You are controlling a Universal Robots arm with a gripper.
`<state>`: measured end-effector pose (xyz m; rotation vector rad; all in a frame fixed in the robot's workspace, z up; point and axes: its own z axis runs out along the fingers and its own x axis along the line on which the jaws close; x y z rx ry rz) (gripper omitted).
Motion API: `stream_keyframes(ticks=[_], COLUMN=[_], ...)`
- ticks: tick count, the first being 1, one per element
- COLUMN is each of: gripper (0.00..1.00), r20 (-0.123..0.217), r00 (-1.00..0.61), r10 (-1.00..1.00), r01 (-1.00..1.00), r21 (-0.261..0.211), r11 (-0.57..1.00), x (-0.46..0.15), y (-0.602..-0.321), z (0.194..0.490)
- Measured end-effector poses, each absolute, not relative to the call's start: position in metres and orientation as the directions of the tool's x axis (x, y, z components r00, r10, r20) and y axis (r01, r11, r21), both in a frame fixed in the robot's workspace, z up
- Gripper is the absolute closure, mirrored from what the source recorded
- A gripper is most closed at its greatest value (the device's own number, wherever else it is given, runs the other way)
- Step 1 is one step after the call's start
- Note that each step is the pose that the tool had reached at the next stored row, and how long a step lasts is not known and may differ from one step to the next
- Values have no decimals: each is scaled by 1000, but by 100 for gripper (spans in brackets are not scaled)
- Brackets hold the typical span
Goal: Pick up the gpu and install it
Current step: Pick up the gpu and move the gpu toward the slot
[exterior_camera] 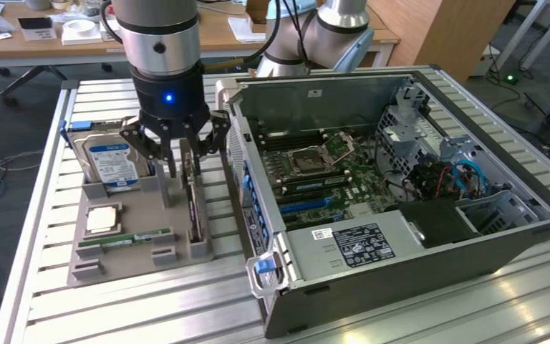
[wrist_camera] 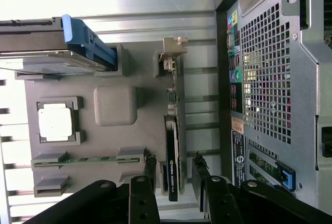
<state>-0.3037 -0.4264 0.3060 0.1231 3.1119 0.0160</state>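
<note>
The gpu [exterior_camera: 195, 209] is a thin black card with a silvery end bracket. It stands on edge in a slot of the grey parts tray [exterior_camera: 140, 252], on the side nearest the computer case. My gripper [exterior_camera: 185, 170] hangs straight over it, open. In the wrist view the gpu [wrist_camera: 173, 130] runs between the two fingers [wrist_camera: 150, 171], with a gap showing on each side. My gripper [wrist_camera: 174, 171] holds nothing.
The open computer case [exterior_camera: 351, 93] lies at the exterior view's right, motherboard [exterior_camera: 323, 179] exposed. The tray also holds a blue-labelled hard drive [exterior_camera: 112, 161], a CPU [exterior_camera: 101, 218] and a green RAM stick [exterior_camera: 127, 238]. All of it rests on a slatted metal table [exterior_camera: 112, 308].
</note>
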Motion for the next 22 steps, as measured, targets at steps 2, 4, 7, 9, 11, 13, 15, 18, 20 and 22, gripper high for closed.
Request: stream_keyframes(ticks=[2,4,7,9,11,13,15,18,20,22], gripper=[58,58,58,58,58,58,58,58,58,58], r20=[-27,-27,-27,-27,-27,-27,-27,-27,-27,-27], r00=[-997,-997,-997,-996,-997,-997,-997,-997,-997,-997], r10=[79,79,79,79,79,79,79,79,79,79], r01=[79,79,79,79,79,79,79,79,79,79], r21=[11,11,11,12,11,11,11,11,11,11], r11=[997,997,997,997,997,997,997,997,997,997], x=[-304,-304,-304,-304,-304,-304,-304,-304,-304,-304], y=[-426,-426,-426,-426,-426,-426,-426,-426,-426,-426], z=[306,306,306,305,303,300,296,291,290,290])
